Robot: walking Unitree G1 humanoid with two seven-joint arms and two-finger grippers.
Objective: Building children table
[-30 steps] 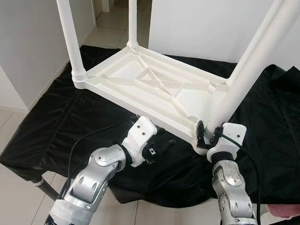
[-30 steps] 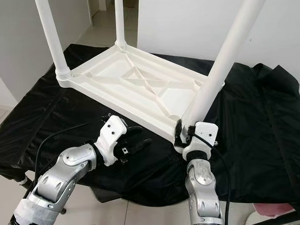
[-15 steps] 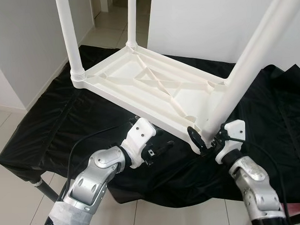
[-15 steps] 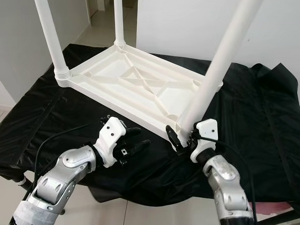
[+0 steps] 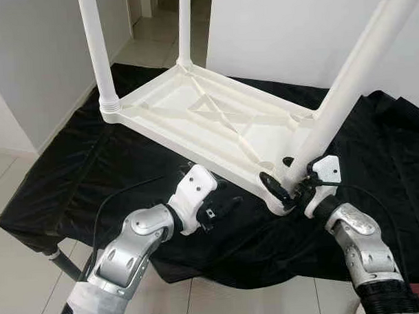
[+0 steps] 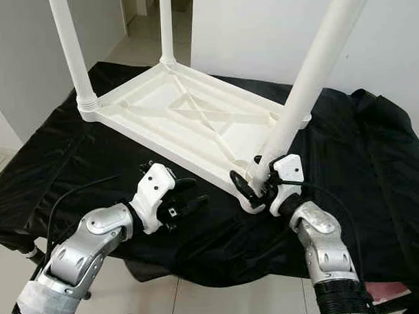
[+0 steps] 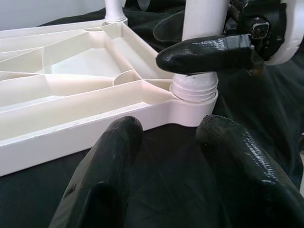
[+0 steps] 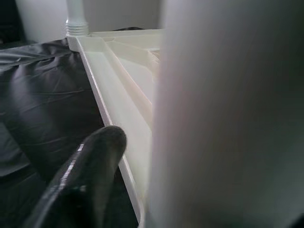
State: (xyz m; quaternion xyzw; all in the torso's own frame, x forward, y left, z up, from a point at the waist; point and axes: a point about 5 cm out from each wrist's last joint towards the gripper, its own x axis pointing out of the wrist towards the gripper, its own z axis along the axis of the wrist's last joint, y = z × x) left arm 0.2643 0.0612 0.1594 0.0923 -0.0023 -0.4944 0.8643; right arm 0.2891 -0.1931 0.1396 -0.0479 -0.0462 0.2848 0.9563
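The white plastic tabletop [image 5: 215, 126] lies upside down on a black cloth [image 5: 93, 168], legs pointing up. At its 5 o'clock corner, the right gripper [image 5: 287, 184] holds its fingers open around the base of the near right leg [image 5: 344, 83]. The left gripper [image 5: 225, 206], fingers spread apart and holding nothing, hovers over the cloth at 6 o'clock, just beside the tabletop's near edge.

Right gripper [image 5: 285, 180] has swung from below the near leg [image 5: 345, 90] to reach around its base from the side.
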